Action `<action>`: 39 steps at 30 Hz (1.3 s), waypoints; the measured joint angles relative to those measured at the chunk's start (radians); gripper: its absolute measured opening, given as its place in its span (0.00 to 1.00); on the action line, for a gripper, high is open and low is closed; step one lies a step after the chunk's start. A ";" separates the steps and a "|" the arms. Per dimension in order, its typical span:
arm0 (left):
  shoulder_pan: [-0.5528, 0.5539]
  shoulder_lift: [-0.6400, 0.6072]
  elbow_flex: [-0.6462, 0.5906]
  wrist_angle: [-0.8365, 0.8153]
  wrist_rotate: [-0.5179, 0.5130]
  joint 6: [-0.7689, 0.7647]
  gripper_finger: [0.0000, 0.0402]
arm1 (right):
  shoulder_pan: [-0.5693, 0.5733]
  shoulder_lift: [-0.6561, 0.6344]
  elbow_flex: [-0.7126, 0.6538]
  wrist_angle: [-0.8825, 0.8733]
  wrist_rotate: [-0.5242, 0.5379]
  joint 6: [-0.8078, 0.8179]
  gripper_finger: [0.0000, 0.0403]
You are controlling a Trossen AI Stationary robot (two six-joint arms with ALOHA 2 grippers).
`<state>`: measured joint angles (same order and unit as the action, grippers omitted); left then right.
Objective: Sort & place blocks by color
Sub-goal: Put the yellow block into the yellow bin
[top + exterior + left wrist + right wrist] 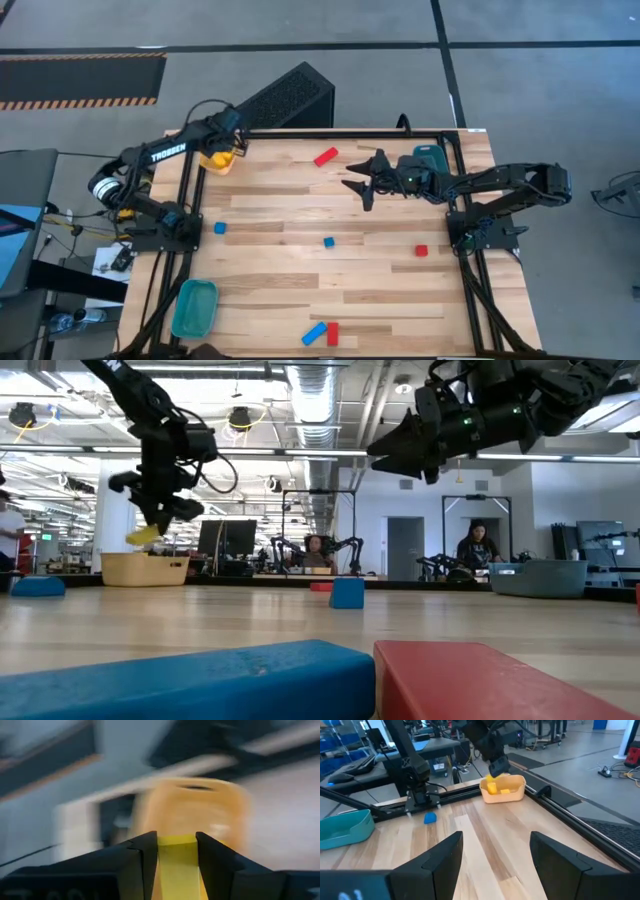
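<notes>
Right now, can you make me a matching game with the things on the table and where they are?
Things:
1. yellow block
2. teal tray
3. right gripper
4. yellow tray

Places:
A. near corner on the left arm's side
B. between the left gripper's fingers, above the yellow tray
C. far corner on the left arm's side
D. open, above the table by the red bar

Pairs: 1-B, 2-A, 3-D, 4-C
</notes>
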<state>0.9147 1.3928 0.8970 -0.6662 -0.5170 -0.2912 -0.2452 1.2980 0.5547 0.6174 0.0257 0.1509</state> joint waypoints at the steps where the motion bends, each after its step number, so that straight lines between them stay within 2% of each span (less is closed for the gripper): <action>1: 0.003 0.001 -0.001 0.008 0.043 0.012 0.29 | 0.005 0.000 0.005 -0.006 0.000 -0.001 0.63; 3: 0.004 0.001 -0.001 0.023 0.061 0.025 0.33 | 0.014 0.000 0.016 -0.022 0.000 -0.002 0.63; 6: 0.011 0.001 -0.001 0.033 0.015 0.044 0.38 | 0.024 0.000 0.030 -0.044 0.000 -0.003 0.63; 13: 0.012 0.001 -0.001 0.032 0.045 0.061 0.46 | 0.040 0.000 0.032 -0.050 0.000 -0.003 0.63; 22: -0.077 0.001 -0.001 0.056 0.028 0.066 0.45 | 0.042 0.000 0.032 -0.050 0.001 0.007 0.63; 26: -0.161 0.001 -0.009 0.110 0.035 0.147 0.43 | 0.042 0.000 0.032 -0.057 0.001 0.041 0.63; 30: -0.205 0.001 -0.062 0.194 0.138 0.252 0.40 | 0.042 0.000 0.032 -0.068 0.001 0.058 0.63; 33: -0.191 0.001 -0.112 0.258 0.230 0.254 0.39 | 0.042 0.000 0.032 -0.067 0.001 0.059 0.63; 36: -0.157 0.001 -0.154 0.330 0.253 0.250 0.38 | 0.042 0.000 0.032 -0.065 0.001 0.059 0.63; 39: -0.110 0.001 -0.169 0.333 0.257 0.212 0.38 | 0.043 0.000 0.032 -0.064 0.001 0.062 0.63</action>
<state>0.8051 1.3941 0.7278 -0.3336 -0.2604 -0.0787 -0.2024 1.2980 0.5865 0.5529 0.0269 0.2130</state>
